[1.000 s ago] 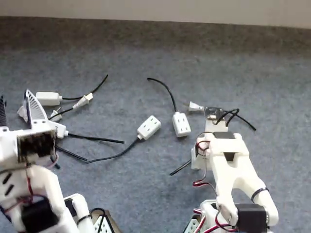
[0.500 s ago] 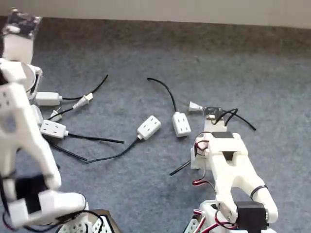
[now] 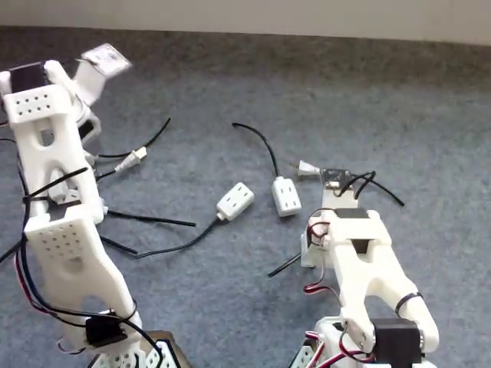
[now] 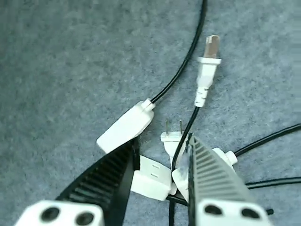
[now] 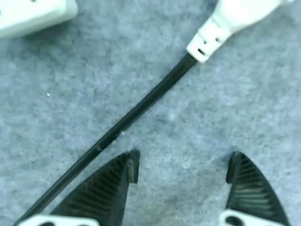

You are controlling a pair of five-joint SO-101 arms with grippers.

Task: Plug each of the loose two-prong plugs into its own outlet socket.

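Surface: grey carpet [image 3: 399, 107], short nubby pile, matte.

Left gripper [image 4: 163, 143] – one jaw black, the other pale grey, both wedge-shaped with ribbed inner faces. Partly open and holding nothing, it hangs over a tangle of parts. The short plug [image 4: 173, 137] lies under the gap, a squat white moulded body with two thin bare metal prongs. Just beside the black jaw lies the flat outlet block [image 4: 126, 126], a smooth white rectangle with a black cord [image 4: 181, 70] leaving one end. A second outlet block [image 4: 151, 175] lies partly under that jaw, its two slots visible. Farther off is the long plug [image 4: 206, 70], slim, with a ribbed strain relief and brass-coloured blades.

Right gripper [image 5: 184, 157] – two black ribbed wedges, wide apart, empty, low over the carpet. A glossy black cable [image 5: 122, 127] runs diagonally past one jaw to a white plug end [image 5: 221, 23] with a stepped collar.

The high view gives layout that the wrist views lack: the left arm [image 3: 57, 207] stands tall over the left cluster, with perforated white plastic links. Two more outlets lie mid-carpet, the angled outlet [image 3: 235, 201] and the upright outlet [image 3: 287, 195], near each other but apart. A loose plug [image 3: 307, 167] lies just beyond the right arm [image 3: 360, 261]. No plug is seated in any socket.
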